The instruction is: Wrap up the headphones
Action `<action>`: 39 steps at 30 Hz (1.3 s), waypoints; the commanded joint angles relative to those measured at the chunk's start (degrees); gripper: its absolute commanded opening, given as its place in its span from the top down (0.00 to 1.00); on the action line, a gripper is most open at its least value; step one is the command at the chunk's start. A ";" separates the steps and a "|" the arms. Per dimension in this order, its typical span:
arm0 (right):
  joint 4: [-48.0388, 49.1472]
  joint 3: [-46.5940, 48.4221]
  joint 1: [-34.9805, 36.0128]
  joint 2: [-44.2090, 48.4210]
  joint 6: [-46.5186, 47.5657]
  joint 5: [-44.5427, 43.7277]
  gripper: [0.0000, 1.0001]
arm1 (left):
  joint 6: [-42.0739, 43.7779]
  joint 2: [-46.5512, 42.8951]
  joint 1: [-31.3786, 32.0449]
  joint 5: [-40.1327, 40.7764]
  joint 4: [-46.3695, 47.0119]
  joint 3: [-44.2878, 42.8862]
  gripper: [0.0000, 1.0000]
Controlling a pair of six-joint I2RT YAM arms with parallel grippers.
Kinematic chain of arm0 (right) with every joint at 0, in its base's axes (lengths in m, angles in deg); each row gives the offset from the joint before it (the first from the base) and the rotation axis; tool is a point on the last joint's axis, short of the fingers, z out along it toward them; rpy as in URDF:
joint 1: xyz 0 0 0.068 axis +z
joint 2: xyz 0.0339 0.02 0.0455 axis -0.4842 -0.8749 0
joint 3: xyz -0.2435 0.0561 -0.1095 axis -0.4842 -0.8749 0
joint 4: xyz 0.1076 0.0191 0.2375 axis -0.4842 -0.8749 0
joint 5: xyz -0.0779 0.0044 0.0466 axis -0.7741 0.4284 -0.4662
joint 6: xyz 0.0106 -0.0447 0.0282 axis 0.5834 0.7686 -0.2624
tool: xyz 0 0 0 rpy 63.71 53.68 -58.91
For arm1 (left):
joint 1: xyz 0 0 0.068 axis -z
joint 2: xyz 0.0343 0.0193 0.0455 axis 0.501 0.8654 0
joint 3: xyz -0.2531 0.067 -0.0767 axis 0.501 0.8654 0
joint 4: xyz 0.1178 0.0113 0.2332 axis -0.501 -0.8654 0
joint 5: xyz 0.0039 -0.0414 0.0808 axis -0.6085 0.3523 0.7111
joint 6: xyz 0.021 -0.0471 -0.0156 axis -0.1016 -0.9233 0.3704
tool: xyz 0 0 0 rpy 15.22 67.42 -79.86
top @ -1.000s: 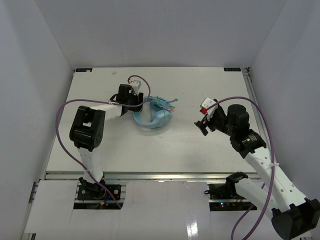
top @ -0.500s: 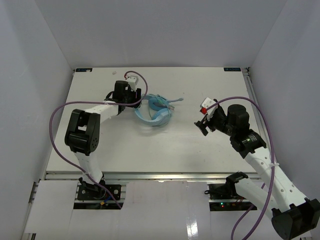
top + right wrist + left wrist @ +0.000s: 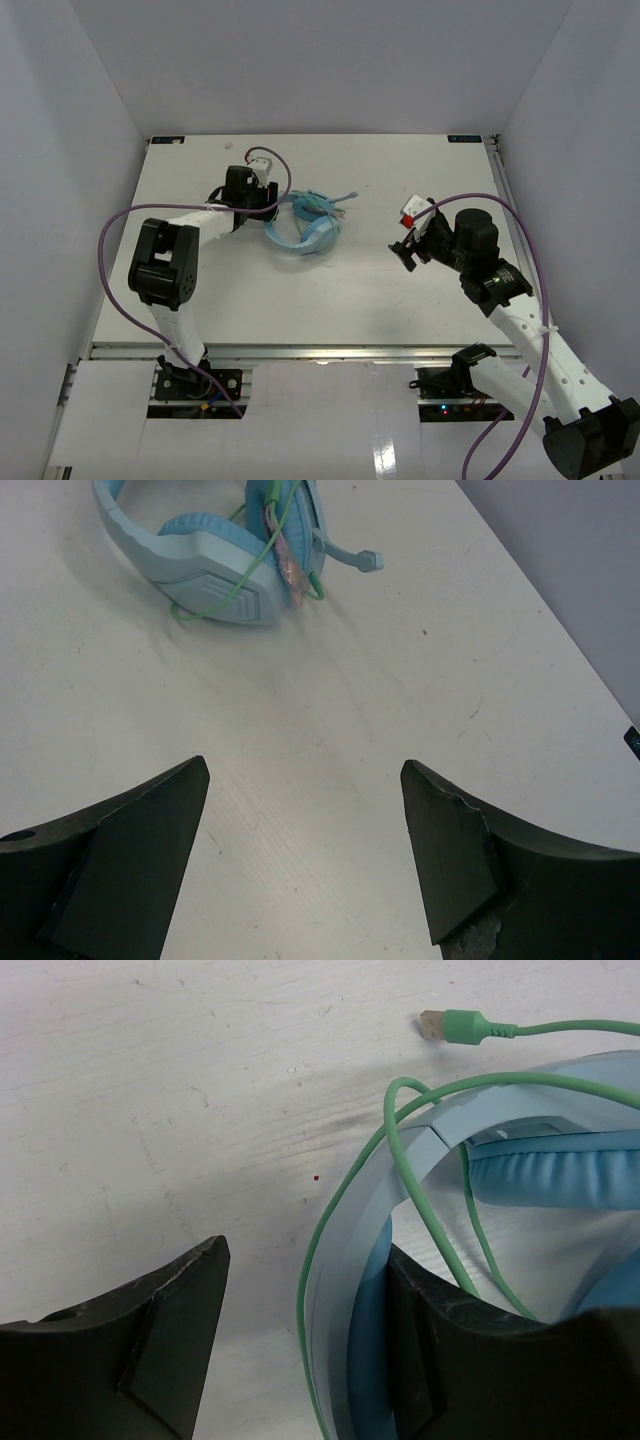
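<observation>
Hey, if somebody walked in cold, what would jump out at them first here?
The light blue headphones at the middle of the white table, their pale green cable looped loosely over the headband. The left arm's jaws stand open astride that headband, while the right arm's jaws hang open, apart, to the right.

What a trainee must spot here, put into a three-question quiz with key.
1. True or false: the right gripper grips the headphones.
2. Between the left gripper's open jaws lies: A) the headband B) a purple robot cable C) nothing.
3. Where does the green cable's plug rest?
Key: 1 false, it stands open and apart. 2 A. 3 loose on the table.
</observation>
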 commanded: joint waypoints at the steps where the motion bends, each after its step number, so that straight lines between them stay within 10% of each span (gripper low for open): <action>1: 1.35 0.52 -0.17 0.75 -0.14 0.30 0.16 | -2.03 0.14 -1.61 -1.93 0.27 -0.18 0.30; 39: 1.52 -0.05 -0.17 0.93 0.47 0.12 0.16 | -2.90 3.91 -7.02 -8.04 -4.73 -0.24 0.28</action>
